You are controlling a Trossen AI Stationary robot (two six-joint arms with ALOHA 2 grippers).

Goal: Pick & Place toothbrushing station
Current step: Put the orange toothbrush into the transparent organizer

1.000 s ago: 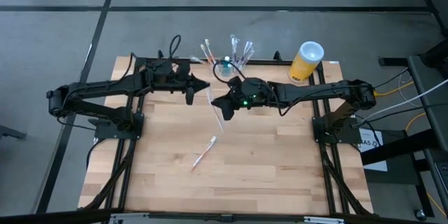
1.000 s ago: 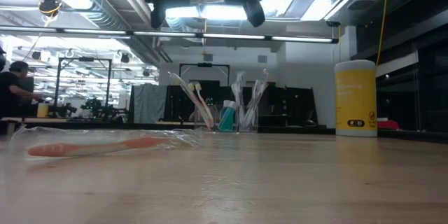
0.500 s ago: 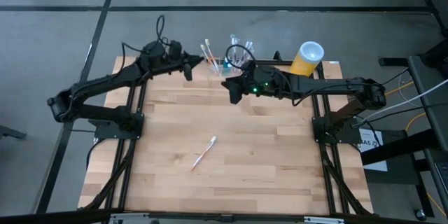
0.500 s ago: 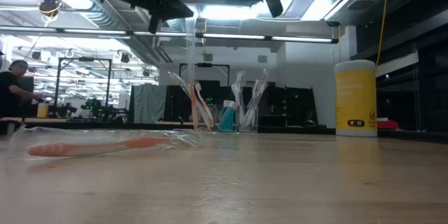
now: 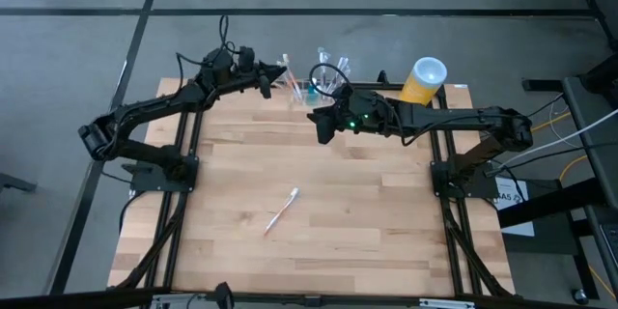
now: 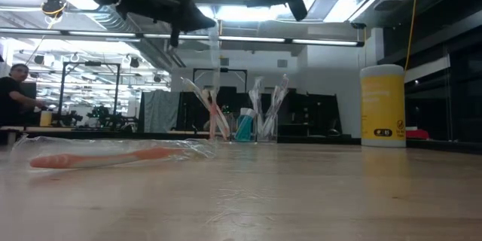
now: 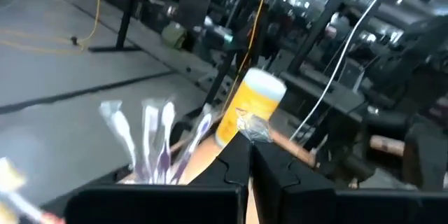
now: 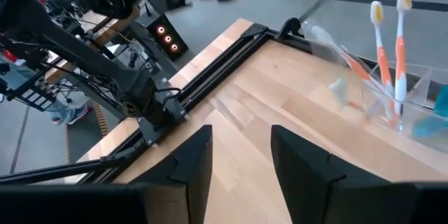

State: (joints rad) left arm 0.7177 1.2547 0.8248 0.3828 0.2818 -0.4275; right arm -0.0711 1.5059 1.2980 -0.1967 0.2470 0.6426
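Surface (image 5: 367, 222): pale wooden top, carrying all items listed.

Toothbrushing station (image 5: 323, 85): low see-through holder at the middle of the far edge of the surface. Upright brushes stand in it, orange-and-white ones at one side, clear-wrapped ones at the other, with a blue-green tube (image 6: 245, 125) between.

Yellow cylinder (image 5: 422, 83): white-topped, near the far right corner, apart from the station.

Wrapped toothbrush (image 5: 282, 210): orange, in clear film, lying flat near the middle of the surface, well apart from the station.

Left arm: stretched from the left edge toward the far edge, elbow low, wrist raised. Left end effector (image 5: 273, 78): held above the surface just left of the station, fingers pressed together on a thin clear-wrapped toothbrush (image 6: 213, 68) that hangs straight down from them, its lower end among the station's orange brushes.

Right arm: reaching in from the right edge, forearm level along the far part of the surface. Right end effector (image 5: 323, 127): fingers spread, holding nothing, raised over the surface just in front of the station.

Person (image 6: 15, 94): seen in the room beyond the surface, in the low view.
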